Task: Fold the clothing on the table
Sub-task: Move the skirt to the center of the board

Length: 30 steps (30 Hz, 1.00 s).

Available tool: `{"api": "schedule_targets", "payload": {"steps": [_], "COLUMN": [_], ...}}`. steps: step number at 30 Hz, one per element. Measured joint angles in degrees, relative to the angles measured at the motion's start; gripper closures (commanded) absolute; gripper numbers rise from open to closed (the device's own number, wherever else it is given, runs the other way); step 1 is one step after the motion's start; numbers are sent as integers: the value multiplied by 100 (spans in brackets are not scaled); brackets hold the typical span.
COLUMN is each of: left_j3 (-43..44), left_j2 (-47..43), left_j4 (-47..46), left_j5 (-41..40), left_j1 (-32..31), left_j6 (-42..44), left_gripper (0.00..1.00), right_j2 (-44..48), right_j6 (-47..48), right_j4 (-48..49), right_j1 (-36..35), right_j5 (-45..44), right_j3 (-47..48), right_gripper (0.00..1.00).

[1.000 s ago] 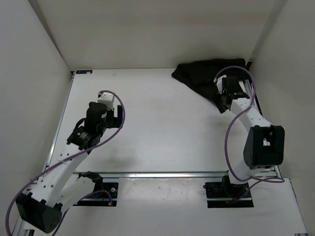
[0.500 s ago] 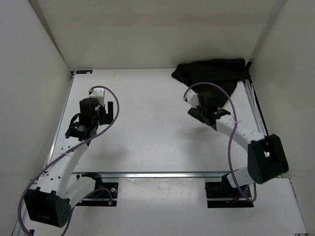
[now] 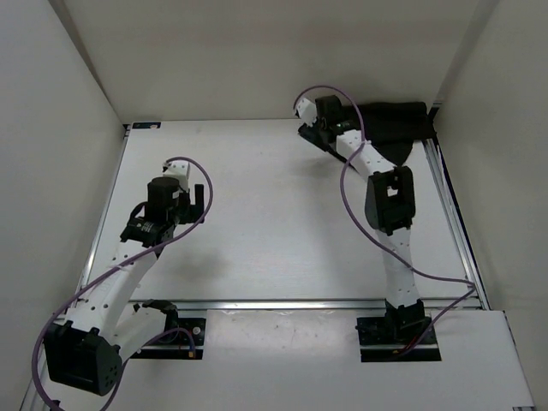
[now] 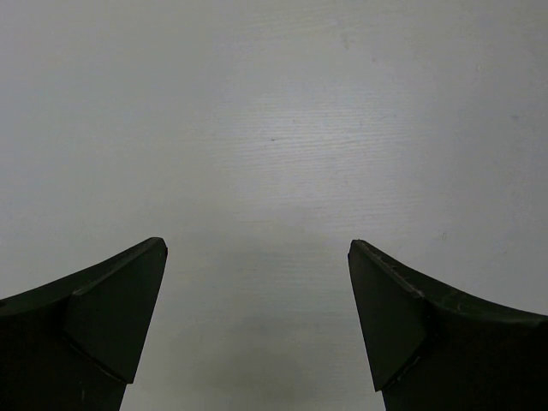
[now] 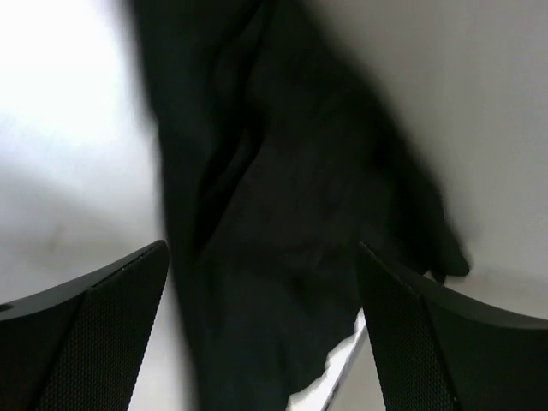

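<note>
The clothing (image 3: pixel 402 118) lies bunched in the far right corner of the desk (image 3: pixel 282 223), against the far edge. The right arm (image 3: pixel 390 201) reaches from its base at the near edge to the far side. The right hand (image 3: pixel 311 130) is at the left end of the clothing.

In the right wrist view the fingers (image 5: pixel 103 325) of this hand stand wide apart. Dark, wrinkled fabric fills the gap between them, and the hand is not closed on it. Whether the fingertips touch the fabric cannot be told.

The left hand (image 3: pixel 196 197) is over the left half of the desk, well apart from the clothing. It is also spread wide, with white desk surface showing between its fingers.
</note>
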<state>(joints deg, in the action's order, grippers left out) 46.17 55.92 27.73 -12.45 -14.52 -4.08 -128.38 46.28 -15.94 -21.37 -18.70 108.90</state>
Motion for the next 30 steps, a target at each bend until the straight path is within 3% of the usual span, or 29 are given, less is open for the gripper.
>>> {"api": "schedule_targets", "payload": {"steps": [6,12,23,30], "left_j3": [-190,-190,-361,-372], "left_j2": [0,0,-103,-162], "left_j4": [-68,-190,-428,-442], "left_j5": [-66,-131,-179,-177], "left_j1": [-76,-70,-118,-92], "left_j6": [66,175,146,151], "left_gripper": [1,2,1,1], "right_j2": [-2708,-3327,-2649,-3101], "right_j6": [48,17,-592,-586], "right_j4": [-1121,-1766,-2208,-2280], "right_j1": [173,284,645,673], "right_j5": [22,83,820,494], "right_j3": [4575,4721,3906,4636], "right_gripper": [6,9,10,17]}}
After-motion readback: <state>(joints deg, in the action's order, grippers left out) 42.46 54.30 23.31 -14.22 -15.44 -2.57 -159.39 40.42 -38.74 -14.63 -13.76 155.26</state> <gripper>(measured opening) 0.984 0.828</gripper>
